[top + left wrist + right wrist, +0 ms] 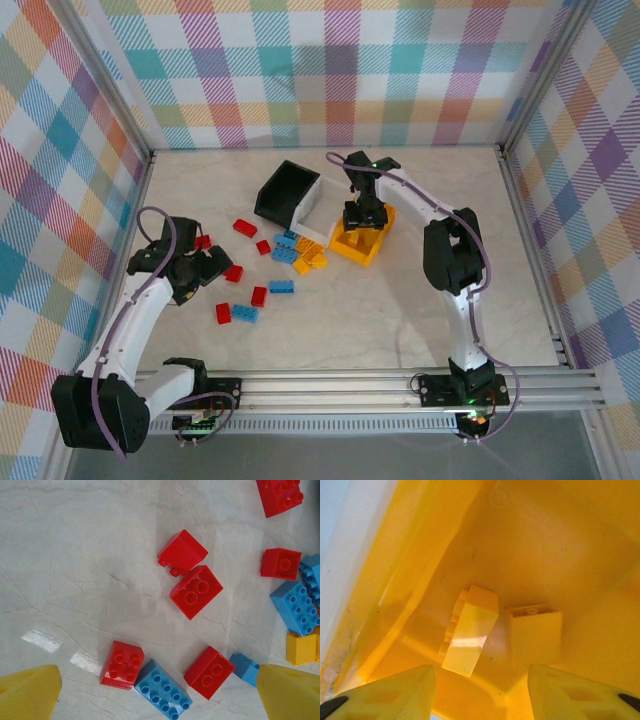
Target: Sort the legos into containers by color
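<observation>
Now, two yellow bricks [470,637] lie inside the yellow bin [545,540], with my right gripper [480,690] over them, fingers spread apart.
Red and blue bricks [196,591] lie loose on the table [75,555] beneath my left gripper [158,680], its fingers also wide apart; the black bin [283,188] and white bin [322,196] sit beside the yellow one.

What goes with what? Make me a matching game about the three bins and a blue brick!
Things:
1. black bin
2. white bin
3. yellow bin
4. nearest blue brick

Places:
A. holds two yellow bricks
B. lies on the table, in no bin
C. sits between the other two bins
D. the bin farthest left

Pairs: 1-D, 2-C, 3-A, 4-B
</observation>
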Robot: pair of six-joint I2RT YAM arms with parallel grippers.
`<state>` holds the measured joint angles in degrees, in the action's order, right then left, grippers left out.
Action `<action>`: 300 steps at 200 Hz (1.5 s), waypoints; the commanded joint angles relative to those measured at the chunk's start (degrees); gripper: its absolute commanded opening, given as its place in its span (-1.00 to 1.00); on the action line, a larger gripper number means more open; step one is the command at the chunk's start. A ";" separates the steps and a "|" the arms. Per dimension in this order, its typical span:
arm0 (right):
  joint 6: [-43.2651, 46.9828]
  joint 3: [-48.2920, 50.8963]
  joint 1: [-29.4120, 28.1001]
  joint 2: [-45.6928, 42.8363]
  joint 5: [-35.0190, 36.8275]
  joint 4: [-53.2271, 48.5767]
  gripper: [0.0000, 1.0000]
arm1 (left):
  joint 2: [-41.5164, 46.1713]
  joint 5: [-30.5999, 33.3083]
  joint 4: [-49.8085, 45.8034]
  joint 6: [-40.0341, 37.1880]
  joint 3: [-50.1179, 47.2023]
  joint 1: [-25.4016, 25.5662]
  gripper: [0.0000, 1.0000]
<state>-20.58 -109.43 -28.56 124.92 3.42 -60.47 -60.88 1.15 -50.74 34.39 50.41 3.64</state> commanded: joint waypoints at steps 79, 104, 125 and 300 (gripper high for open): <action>-4.23 6.81 -7.11 -18.21 -4.75 -2.69 0.11 | -20.38 0.94 3.47 -8.13 12.50 -10.10 0.92; -5.00 8.22 -8.89 -19.51 -5.29 -2.40 0.12 | -30.02 0.09 1.70 -13.96 18.83 -10.21 0.92; -4.67 8.86 -8.97 -20.01 -4.95 -2.29 0.15 | -36.32 -0.13 0.67 -16.81 22.72 -10.22 0.94; -4.03 3.71 -8.98 -13.15 -6.36 -4.62 0.17 | -55.49 -2.08 2.62 -19.98 33.65 -12.60 0.60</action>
<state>-24.21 -102.96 -37.56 110.39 -1.76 -63.29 -115.48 0.49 -47.72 15.20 82.00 -8.36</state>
